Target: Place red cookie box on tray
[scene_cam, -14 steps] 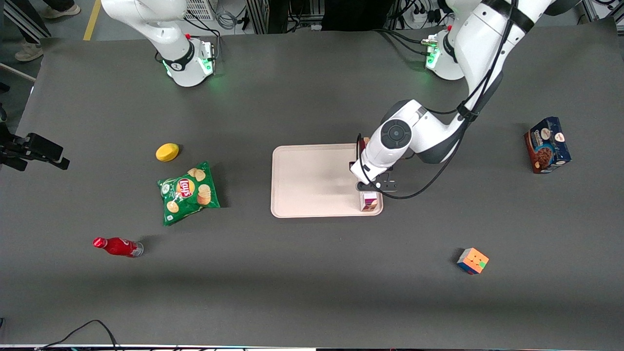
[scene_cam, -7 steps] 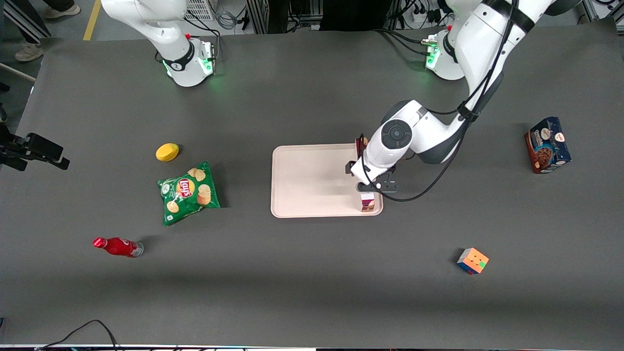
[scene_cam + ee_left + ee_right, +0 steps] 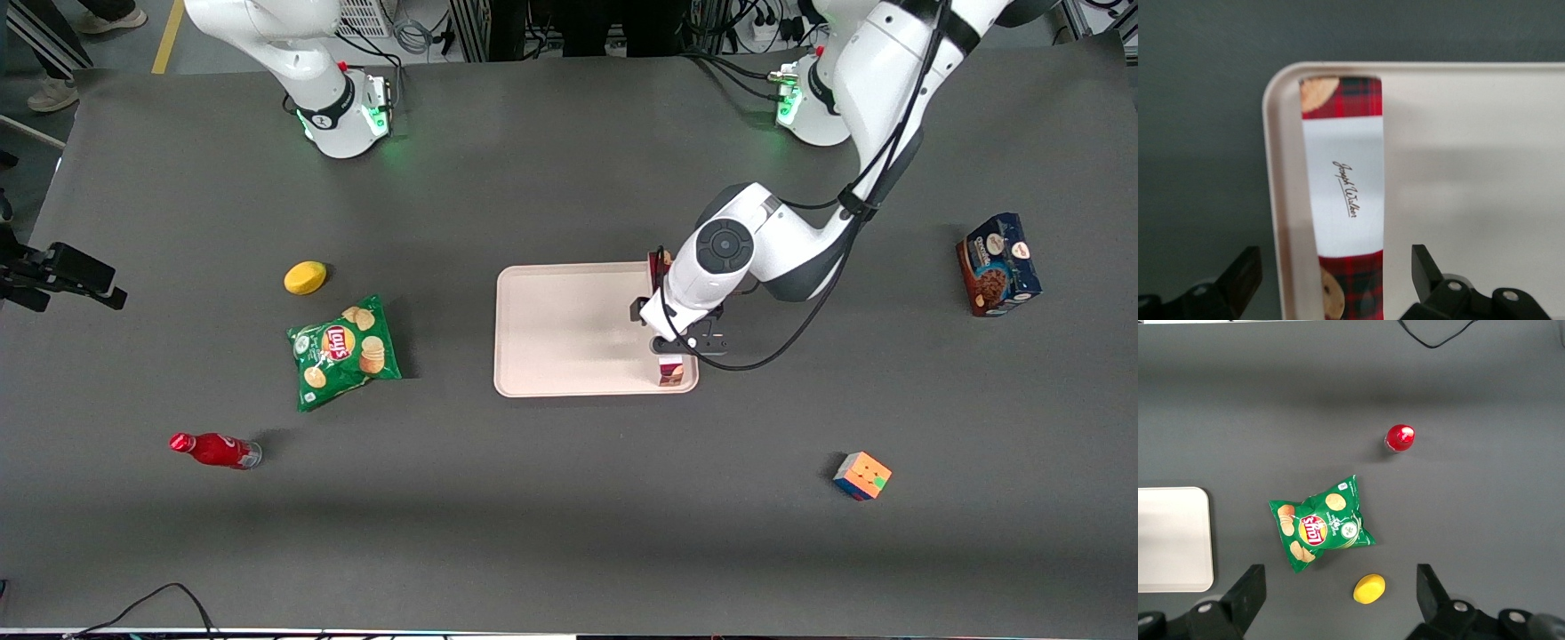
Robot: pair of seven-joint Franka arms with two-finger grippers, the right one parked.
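The red cookie box (image 3: pixel 672 372) lies flat in the tray (image 3: pixel 569 329), along the tray's rim toward the working arm's end. Most of its length is hidden under the arm in the front view. In the left wrist view the box (image 3: pixel 1345 180) shows its white panel and plaid ends, close against the tray (image 3: pixel 1471 167) rim. The left gripper (image 3: pixel 678 347) hangs over the box. It is open (image 3: pixel 1333 267), with one black fingertip (image 3: pixel 1243 270) outside the tray rim and the other over the tray floor. Neither touches the box.
A blue cookie box (image 3: pixel 997 264) stands toward the working arm's end. A colour cube (image 3: pixel 861 476) lies nearer the camera. A green chips bag (image 3: pixel 345 349), a yellow object (image 3: pixel 305 277) and a red bottle (image 3: pixel 213 449) lie toward the parked arm's end.
The gripper hand has shifted slightly over the box. The box lies in the same place on the tray.
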